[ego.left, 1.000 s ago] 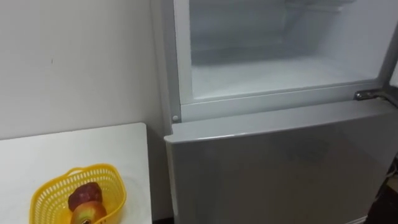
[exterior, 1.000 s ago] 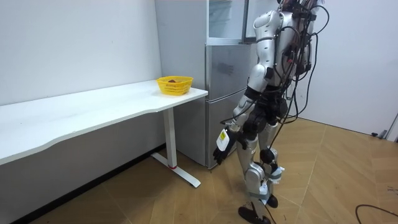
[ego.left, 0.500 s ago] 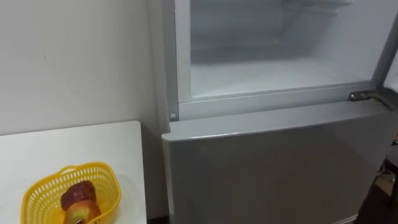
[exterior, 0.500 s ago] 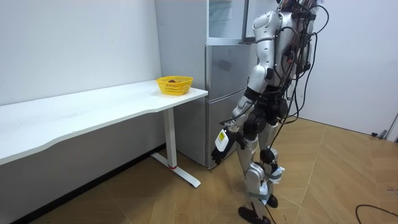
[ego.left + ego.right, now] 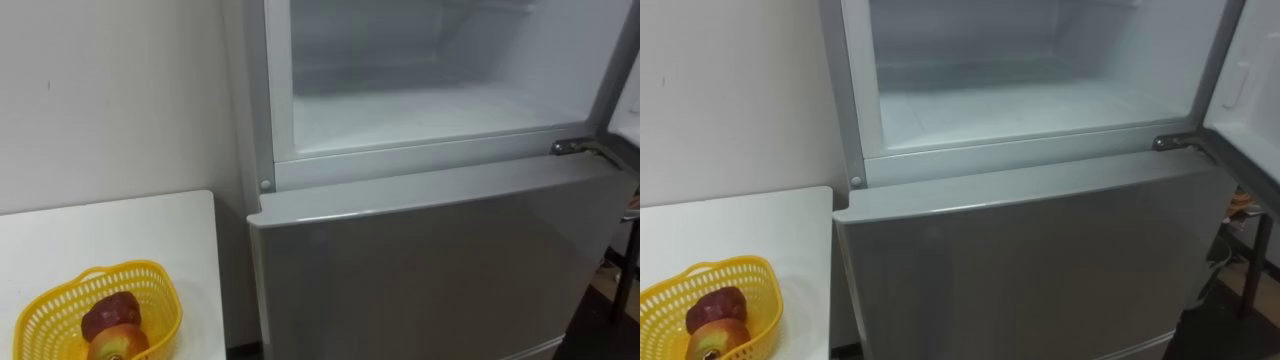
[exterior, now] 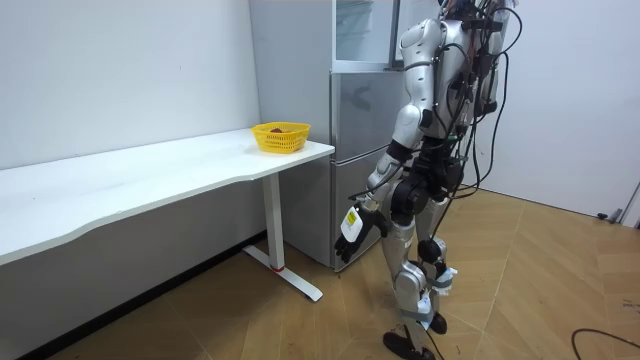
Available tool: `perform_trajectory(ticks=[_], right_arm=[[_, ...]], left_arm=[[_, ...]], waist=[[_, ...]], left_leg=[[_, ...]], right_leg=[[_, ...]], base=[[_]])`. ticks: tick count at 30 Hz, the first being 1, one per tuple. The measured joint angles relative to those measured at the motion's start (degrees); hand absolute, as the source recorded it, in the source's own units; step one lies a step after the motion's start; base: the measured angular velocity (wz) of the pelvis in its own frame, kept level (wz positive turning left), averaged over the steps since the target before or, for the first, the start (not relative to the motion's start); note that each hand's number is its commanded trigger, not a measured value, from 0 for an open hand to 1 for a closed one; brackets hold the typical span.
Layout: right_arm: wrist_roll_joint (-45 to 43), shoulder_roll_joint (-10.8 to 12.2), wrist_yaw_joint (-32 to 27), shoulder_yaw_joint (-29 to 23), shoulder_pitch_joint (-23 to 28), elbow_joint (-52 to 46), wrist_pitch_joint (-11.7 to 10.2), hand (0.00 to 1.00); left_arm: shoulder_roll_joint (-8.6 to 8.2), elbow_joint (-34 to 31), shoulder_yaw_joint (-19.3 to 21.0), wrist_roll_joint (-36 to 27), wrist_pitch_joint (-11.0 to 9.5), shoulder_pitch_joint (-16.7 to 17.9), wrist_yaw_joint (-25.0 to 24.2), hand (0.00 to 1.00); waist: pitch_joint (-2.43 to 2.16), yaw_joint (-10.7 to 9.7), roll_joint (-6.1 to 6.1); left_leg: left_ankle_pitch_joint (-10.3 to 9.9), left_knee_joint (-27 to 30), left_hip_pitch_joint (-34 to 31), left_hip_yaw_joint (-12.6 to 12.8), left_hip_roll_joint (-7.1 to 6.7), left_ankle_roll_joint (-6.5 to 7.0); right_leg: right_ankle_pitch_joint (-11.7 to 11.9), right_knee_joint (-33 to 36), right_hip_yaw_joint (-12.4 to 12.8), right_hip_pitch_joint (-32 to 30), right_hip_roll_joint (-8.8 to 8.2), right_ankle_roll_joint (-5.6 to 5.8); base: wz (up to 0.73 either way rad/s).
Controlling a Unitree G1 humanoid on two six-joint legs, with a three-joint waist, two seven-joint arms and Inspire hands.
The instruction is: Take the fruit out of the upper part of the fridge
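The fridge's upper compartment (image 5: 430, 100) stands open right in front of me. Its white inside is bare as far as the eye views reach. Its door (image 5: 1245, 80) is swung out at the right, with the metal hinge (image 5: 575, 147) showing. The grey lower door (image 5: 420, 270) is shut. In the room view I stand upright facing the fridge (image 6: 355, 110). My left hand (image 6: 352, 228) hangs at thigh height with relaxed fingers and holds nothing.
A white table (image 5: 120, 235) stands to the left of the fridge, against the wall. Near its corner sits a yellow basket (image 5: 35, 310) with two apples (image 5: 108, 322) in it. Wooden floor lies open behind me.
The eye view has shifted, so the fridge and basket sit further left in the picture. In the room view my upper body and hanging left arm have drifted slightly toward the fridge.
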Motion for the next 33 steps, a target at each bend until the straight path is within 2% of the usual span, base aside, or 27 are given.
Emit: perform_trajectory(ticks=[6,13,17,24,33], right_arm=[[0.0,0.0,1.1,-1.3,-1.3,-3.6,0.0,0.0],[0.0,-0.3,2.8,-1.3,-1.6,-7.4,0.0,0.0],[-0.7,-0.7,3.4,-1.2,-2.1,-9.4,0.0,0.0],[-0.6,-0.9,2.6,-1.2,-2.7,-9.5,0.0,0.0],[-0.9,-1.1,0.1,-1.2,-3.0,-10.1,0.0,0.0]], left_arm=[[-0.25,-0.4,1.9,0.3,-0.1,0.6,0.0,0.0],[-0.22,-2.2,2.0,0.4,-0.1,1.2,0.1,0.0],[-0.24,-2.4,2.0,0.4,-1.0,1.2,0.1,0.0],[-0.23,-0.9,2.0,0.3,-1.3,1.2,0.3,0.0],[-0.24,-0.8,2.3,0.4,-1.3,2.6,0.3,0.0]], waist=[[-0.06,0.3,0.08],[-0.01,0.2,-0.1],[0.01,0.4,-0.11],[0.29,0.5,-0.09],[0.32,0.4,-0.01]], left_leg=[[0.0,0.2,-1.1,-0.1,-0.02,0.0],[0.0,1.2,-2.0,-0.1,-0.01,0.0],[0.0,1.1,-1.8,-0.1,-0.02,0.0],[0.0,1.1,-1.5,-0.2,-0.08,0.01],[0.0,1.1,-1.8,-0.2,-0.11,0.02]], right_leg=[[-0.1,0.9,0.0,-1.0,-0.31,-0.01],[-0.1,1.1,0.3,-1.5,-0.46,-0.03],[-0.1,1.1,0.3,-1.3,-0.37,-0.03],[0.0,1.8,0.2,-1.3,-0.47,-0.03],[-0.1,1.8,-0.2,-1.3,-0.49,-0.02]], base=[[-0.01],[0.0],[0.0],[0.0],[0.01]])
